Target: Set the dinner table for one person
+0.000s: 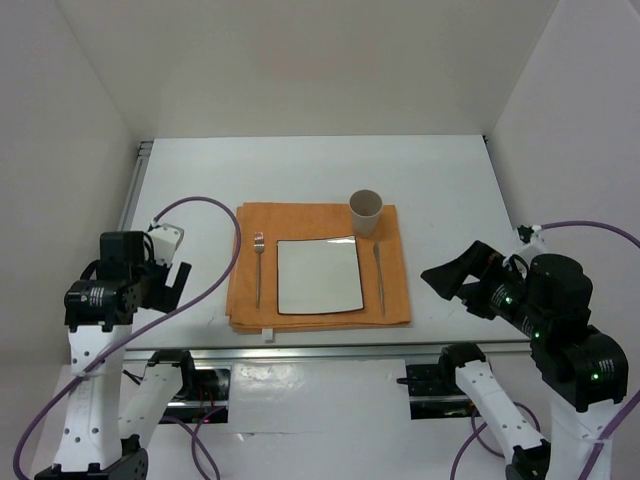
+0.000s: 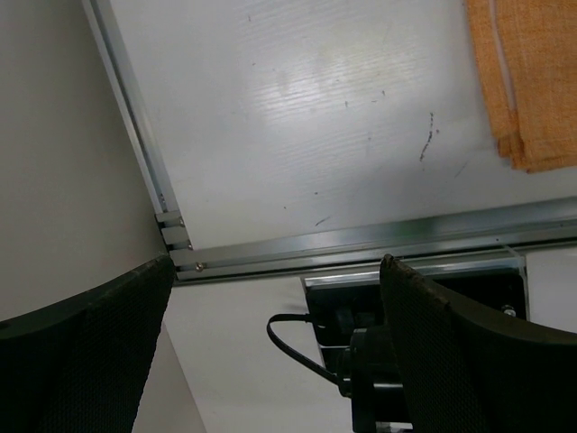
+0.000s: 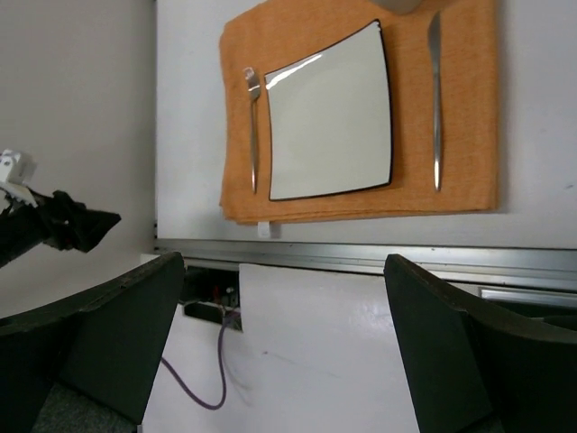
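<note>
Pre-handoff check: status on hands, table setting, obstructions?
Left hand open, empty. Right hand open, empty. Dinner table: square plate, fork, knife, cup on orange cloth. No obstruction seen.

Top view high, facing down, wrist views low, all sharing orange cloth (image 1: 300,222)

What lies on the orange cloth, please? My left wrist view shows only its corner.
Observer: A white square plate sits in the middle of the cloth.
Operator: Thank you. Is there cutlery beside it?
Observer: Yes. A fork lies left of the plate and a knife right of it, both on the cloth.
Operator: And is there anything to drink from?
Observer: A beige cup stands upright near the cloth's far right corner, beyond the knife.
</note>
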{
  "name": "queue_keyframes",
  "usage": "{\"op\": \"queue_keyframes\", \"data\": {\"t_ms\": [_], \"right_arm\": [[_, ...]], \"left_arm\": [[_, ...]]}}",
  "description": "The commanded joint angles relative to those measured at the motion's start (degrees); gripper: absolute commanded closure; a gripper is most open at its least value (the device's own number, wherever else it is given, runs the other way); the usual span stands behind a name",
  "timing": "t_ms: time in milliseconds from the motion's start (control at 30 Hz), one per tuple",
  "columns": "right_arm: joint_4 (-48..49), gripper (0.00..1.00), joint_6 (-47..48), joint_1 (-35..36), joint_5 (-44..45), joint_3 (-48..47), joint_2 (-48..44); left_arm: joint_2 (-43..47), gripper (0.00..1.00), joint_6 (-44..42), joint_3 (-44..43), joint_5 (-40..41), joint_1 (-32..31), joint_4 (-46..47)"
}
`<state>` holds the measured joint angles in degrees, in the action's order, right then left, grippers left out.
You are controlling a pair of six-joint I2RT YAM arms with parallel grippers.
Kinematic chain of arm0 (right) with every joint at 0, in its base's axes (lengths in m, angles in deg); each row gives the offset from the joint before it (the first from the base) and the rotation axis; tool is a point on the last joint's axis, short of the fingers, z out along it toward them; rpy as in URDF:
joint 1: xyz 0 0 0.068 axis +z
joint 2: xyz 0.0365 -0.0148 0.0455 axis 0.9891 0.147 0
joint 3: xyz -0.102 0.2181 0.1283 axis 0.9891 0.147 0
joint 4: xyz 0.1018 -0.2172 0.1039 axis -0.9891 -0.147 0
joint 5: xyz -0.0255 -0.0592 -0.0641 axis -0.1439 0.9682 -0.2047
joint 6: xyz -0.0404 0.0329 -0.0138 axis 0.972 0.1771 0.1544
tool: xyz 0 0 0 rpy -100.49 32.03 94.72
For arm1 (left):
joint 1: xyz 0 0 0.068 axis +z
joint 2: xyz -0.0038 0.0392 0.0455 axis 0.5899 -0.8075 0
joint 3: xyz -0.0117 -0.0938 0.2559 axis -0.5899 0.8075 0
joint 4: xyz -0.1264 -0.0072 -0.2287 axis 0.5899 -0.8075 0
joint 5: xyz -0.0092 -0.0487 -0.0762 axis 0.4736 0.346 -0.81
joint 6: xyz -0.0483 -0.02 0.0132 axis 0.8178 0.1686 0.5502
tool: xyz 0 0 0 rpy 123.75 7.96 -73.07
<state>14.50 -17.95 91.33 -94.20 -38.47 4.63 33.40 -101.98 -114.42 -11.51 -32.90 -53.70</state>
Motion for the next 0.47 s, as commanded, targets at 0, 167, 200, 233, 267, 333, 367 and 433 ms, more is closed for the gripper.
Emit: {"op": "queue_keyframes", "data": {"t_ms": [0, 167, 200, 233, 267, 333, 367, 433], "right_arm": [[-0.8, 0.0, 0.8, 0.2, -5.4, -1.9, -0.3], [-0.8, 0.0, -1.4, 0.2, -5.4, -1.4, -2.0], [-0.8, 0.0, -1.4, 0.2, -4.8, -1.4, -2.9], [-0.8, 0.0, -2.1, 0.2, -4.8, -1.4, -3.8], [-0.8, 0.0, -2.1, 0.2, -4.8, -1.4, -3.8], [-0.8, 0.0, -2.1, 0.2, -5.5, -0.9, -4.4], [-0.8, 0.0, -2.1, 0.2, -5.5, -0.1, -5.1], [-0.8, 0.0, -2.1, 0.2, -6.1, 1.1, -5.1]], "left_arm": [[0.4, 0.0, 1.1, -3.5, -4.2, 0.2, -3.7], [1.0, 0.0, 3.1, -6.8, -6.3, 0.2, -5.5], [1.5, 0.0, 3.2, -7.6, -6.9, 0.2, -6.2], [1.5, 0.0, 3.7, -8.2, -6.9, 0.2, -6.2], [1.5, 0.0, 3.7, -8.2, -6.9, 0.2, -6.9], [2.9, 0.0, 3.7, -8.7, -6.9, 0.2, -6.9], [3.5, 0.0, 3.2, -8.7, -6.9, 0.2, -6.9], [4.4, 0.0, 2.6, -8.7, -6.3, 0.2, -6.9]]}}
